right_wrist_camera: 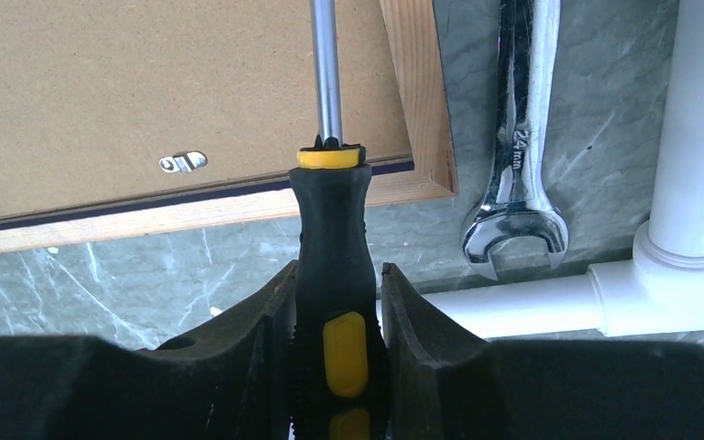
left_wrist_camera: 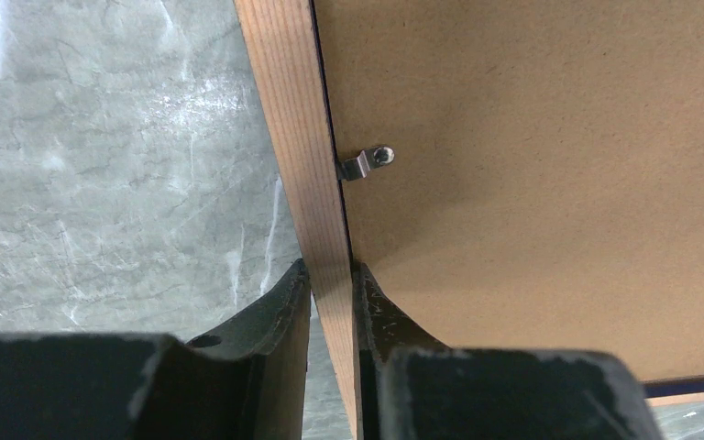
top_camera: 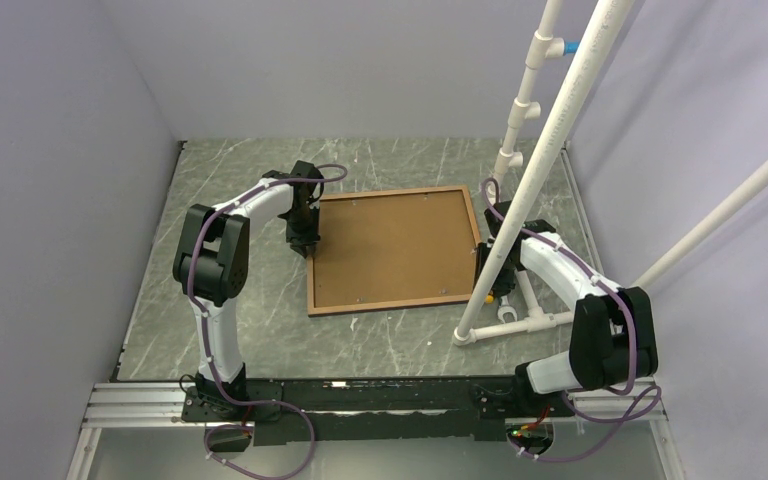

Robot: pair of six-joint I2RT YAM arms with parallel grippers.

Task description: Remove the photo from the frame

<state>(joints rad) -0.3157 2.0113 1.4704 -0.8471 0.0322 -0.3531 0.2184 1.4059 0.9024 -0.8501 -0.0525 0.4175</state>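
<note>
The frame (top_camera: 395, 303) lies face down on the table, its light wooden rim (left_wrist_camera: 298, 137) upward. Inside the rim shows the brown back of the photo (top_camera: 395, 245) (left_wrist_camera: 532, 183); its printed side is hidden. A small metal clip (left_wrist_camera: 367, 163) reaches from the rim onto that back, and another clip (right_wrist_camera: 183, 162) sits near the frame's right corner. My left gripper (top_camera: 307, 240) (left_wrist_camera: 330, 271) is shut on the frame's left rim. My right gripper (top_camera: 487, 262) (right_wrist_camera: 337, 269) is shut on a black-and-yellow screwdriver (right_wrist_camera: 333, 238), whose steel shaft (right_wrist_camera: 326, 73) extends over the brown back.
A white PVC pipe stand (top_camera: 540, 170) rises beside the frame's right edge, partly hiding my right gripper; its base pipes (right_wrist_camera: 697, 137) lie on the table. A steel wrench (right_wrist_camera: 516, 137) lies between the frame and those pipes. Grey walls enclose the marbled table (top_camera: 240, 180).
</note>
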